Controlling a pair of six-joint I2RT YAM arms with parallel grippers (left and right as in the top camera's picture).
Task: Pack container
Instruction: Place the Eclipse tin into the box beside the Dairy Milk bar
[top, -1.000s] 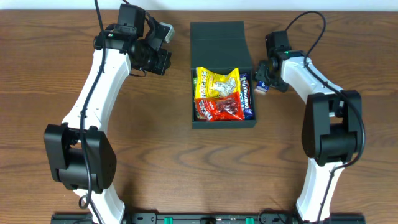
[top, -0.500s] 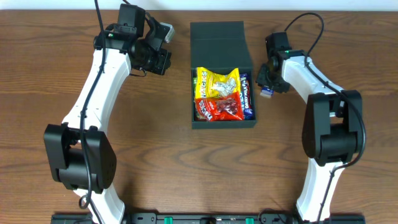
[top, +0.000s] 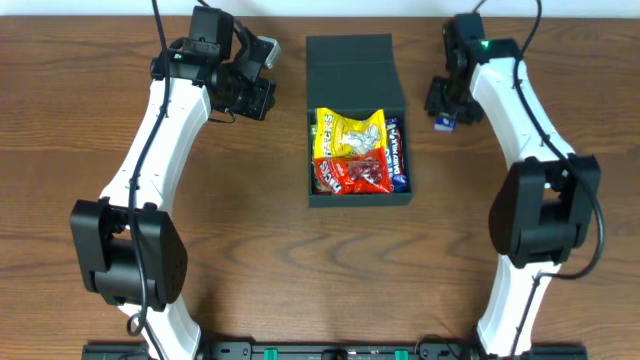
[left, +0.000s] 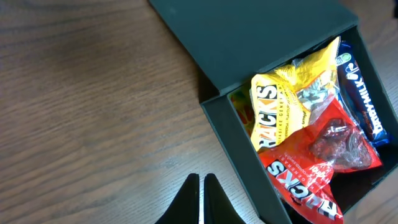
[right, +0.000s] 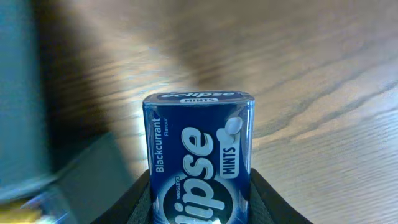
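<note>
The dark teal-green container (top: 352, 60) lies open at the table's middle, its flap lid folded back. Inside are a yellow Hacks packet (top: 348, 134), a red Hacks packet (top: 350, 176) and a blue chocolate bar (top: 398, 155). The container also shows in the left wrist view (left: 261, 37). My right gripper (top: 447, 118) is shut on a blue Eclipse mints tin (right: 199, 162), held above the table to the right of the container's lid. My left gripper (left: 202, 199) is shut and empty, over bare wood just left of the container.
The table is brown wood (top: 300, 280). The arms' bases (top: 130, 260) stand at the front left and front right. A white wall edge runs along the back.
My right gripper has lifted with the mints tin and moved back and to the right, away from the container. The left arm has not moved.
</note>
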